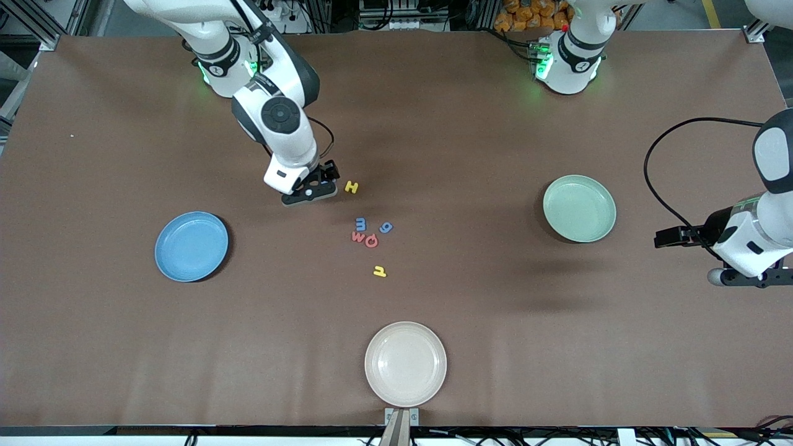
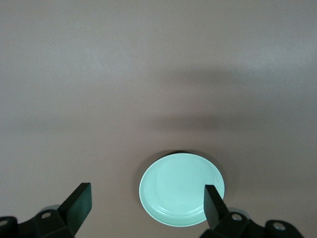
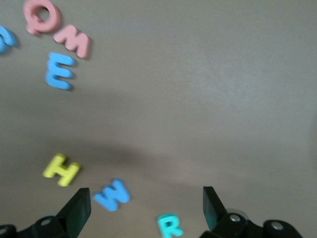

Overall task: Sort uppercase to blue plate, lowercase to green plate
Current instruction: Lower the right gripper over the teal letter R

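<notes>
Front view: on the brown tabletop, the blue plate lies toward the right arm's end and the green plate toward the left arm's end — the letter cluster between them. The right end effector hangs low, fingers spread and empty, over blue W and teal R, beside yellow H. The left end effector waits near the green plate, wide open, holding nothing.
</notes>
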Tool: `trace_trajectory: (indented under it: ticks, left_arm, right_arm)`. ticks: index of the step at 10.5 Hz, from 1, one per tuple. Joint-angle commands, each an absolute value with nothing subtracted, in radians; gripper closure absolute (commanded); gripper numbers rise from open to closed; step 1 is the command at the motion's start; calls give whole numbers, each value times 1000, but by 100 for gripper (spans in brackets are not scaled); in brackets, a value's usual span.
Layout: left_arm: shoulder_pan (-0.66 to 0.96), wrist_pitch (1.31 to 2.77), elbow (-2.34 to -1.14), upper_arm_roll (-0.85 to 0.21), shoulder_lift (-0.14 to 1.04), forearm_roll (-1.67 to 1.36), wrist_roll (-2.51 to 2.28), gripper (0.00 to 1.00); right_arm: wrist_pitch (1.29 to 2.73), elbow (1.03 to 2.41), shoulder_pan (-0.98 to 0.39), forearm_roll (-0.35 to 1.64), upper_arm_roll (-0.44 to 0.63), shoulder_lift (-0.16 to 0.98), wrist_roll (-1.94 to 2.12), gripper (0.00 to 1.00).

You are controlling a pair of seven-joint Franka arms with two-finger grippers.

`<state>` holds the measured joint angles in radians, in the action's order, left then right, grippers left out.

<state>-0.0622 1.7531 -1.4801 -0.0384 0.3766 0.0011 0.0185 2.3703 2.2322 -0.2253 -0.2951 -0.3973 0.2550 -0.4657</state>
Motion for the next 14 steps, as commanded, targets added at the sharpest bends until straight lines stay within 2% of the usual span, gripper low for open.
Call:
trace_trajectory:
  ticks: [1, 3, 6, 14]
  left_arm:
    - [-43, 1779, -1466, -44, 405, -2, -11, 0]
    - [-5, 1787, -1466, -46, 422, -2, -53, 0]
    - [41, 1816, -1466, -46, 446, -2, -112, 0]
    - [80, 1847, -1468, -46, 489, 0, -186, 0]
  right_arm:
    - [2379, 2278, -219, -411, -397, 248, -448, 0]
    - [2390, 2305, -172, -413, -391, 252, -343, 0]
    - [2491, 2385, -132, -413, -391, 252, -203, 0]
    - [2675, 2476, -61, -387, -391, 368, -78, 1]
